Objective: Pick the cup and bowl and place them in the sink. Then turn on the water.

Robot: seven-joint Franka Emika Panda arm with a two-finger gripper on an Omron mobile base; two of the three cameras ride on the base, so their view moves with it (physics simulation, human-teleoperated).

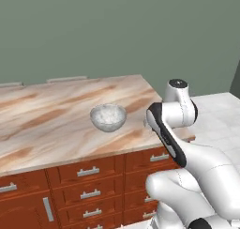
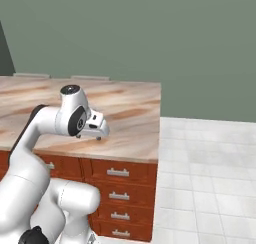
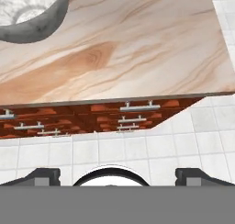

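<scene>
Hovering over the near right corner of the counter (image 1: pixel 56 115), my gripper (image 3: pixel 117 175) has its two dark fingertips spread wide apart with nothing between them. From the hand view I look down on the marbled beige-brown top, its front edge, the reddish-brown drawers (image 3: pixel 133 115) with silver handles below it, and white floor tiles (image 3: pixel 137 147) nearer to me. The bowl (image 1: pixel 108 117) sits upright on the counter, well apart from my fingers; in the hand view its grey speckled rim (image 3: pixel 32 16) fills the upper left corner. From the left base view the bowl stands toward the front of the counter, just left of my forearm, and it looks empty. In the right base view my hand (image 2: pixel 95 125) is held just above the counter surface near its front edge, pointing down and toward the right end, touching nothing. A plain grey-green wall (image 2: pixel 150 33) stands behind the counter.
</scene>
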